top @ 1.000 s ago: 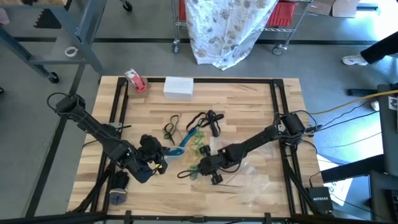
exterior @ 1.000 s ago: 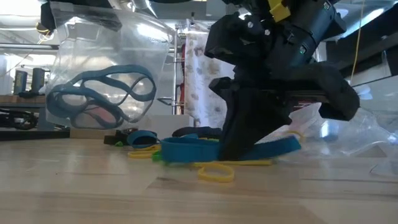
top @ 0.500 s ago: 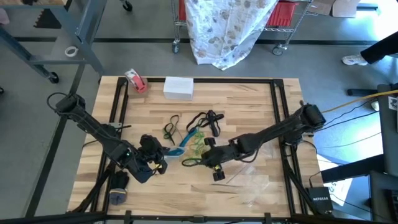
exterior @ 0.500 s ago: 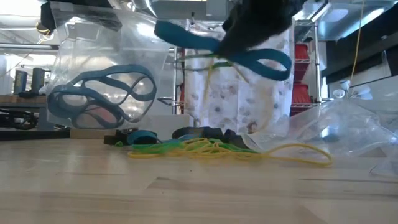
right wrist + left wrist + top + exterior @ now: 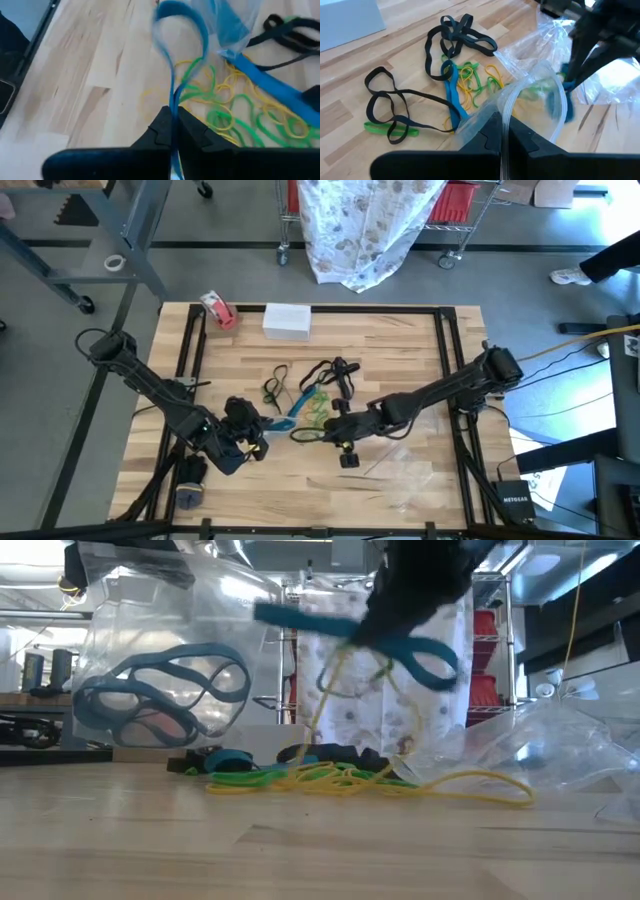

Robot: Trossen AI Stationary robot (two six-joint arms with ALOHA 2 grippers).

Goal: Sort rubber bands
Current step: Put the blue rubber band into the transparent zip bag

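Blue, one rubber band [image 5: 172,60] hangs above the tabletop [image 5: 390,340], our right gripper [image 5: 173,131] pinched tight on it, with a green and a yellow strand trailing from it. Below lies a tangle of yellow and green bands [image 5: 320,777], one blue strip [image 5: 452,95] and several black loops [image 5: 460,35] mid-table. Our left gripper [image 5: 501,137], near the table's left side, is clamped on a clear bag [image 5: 170,650] holding blue bands; one more clear bag [image 5: 560,755] lies at right.

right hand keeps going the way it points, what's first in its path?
Probably the clear bag that the left hand holds up: it sits ahead of the right hand, beyond the blue band it grips. Depth unclear; the yellow and green bands lie lower, on the table.
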